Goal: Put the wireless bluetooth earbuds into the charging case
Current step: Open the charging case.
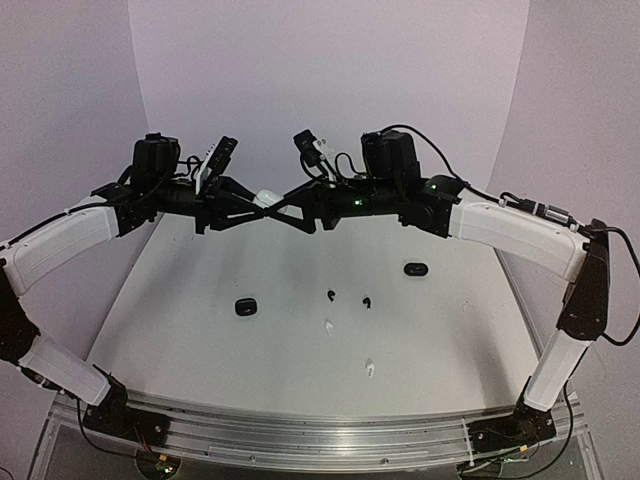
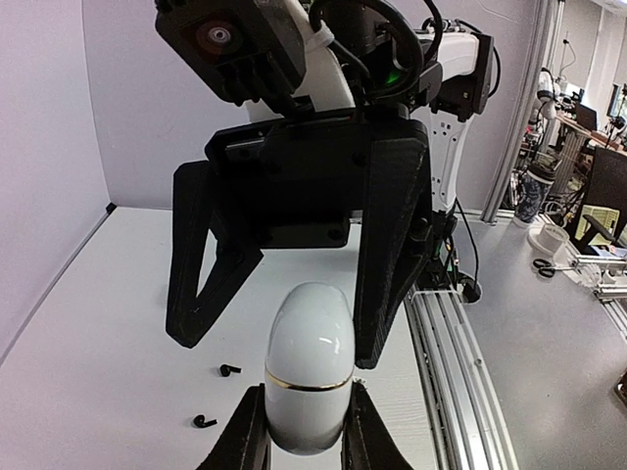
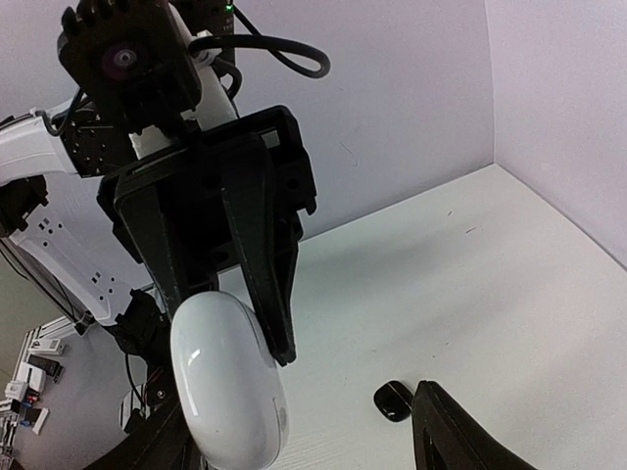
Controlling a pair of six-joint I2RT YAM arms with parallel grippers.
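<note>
**Item 1: wireless bluetooth earbuds.** You have four in sight, all lying loose on the table (image 1: 200, 340).
- Two are black, one (image 1: 331, 295) and the other (image 1: 366, 300), near each other at mid-table.
- Two are white. One (image 1: 328, 325) sits just nearer the arm bases than the left black bud. The other (image 1: 369, 368) lies nearer the bases again and to the right.

**Item 2: white charging case (image 1: 265, 197).** It is held well above the table, over its far middle, between the two arms. The lid is closed (a thin gold seam rings the shell in the left wrist view).

**Item 3: left jaws.** They are clamped on the white charging case, one finger pressed to each side of one end.

**Item 4: right jaws.** They stand open, with the fingers straddling the opposite end of the same case. One finger stands clear of the shell. The other runs close alongside it, and you cannot tell from these views whether it touches.

**Item 5: black cases, two.** Both rest on the table. One (image 1: 245, 307) is left of the earbuds. The other (image 1: 415, 269) is to their right and farther back.

**Item 6: arms.** The left arm (image 1: 60, 240) and the right arm (image 1: 520, 232) both reach inward and meet head-on.
</note>
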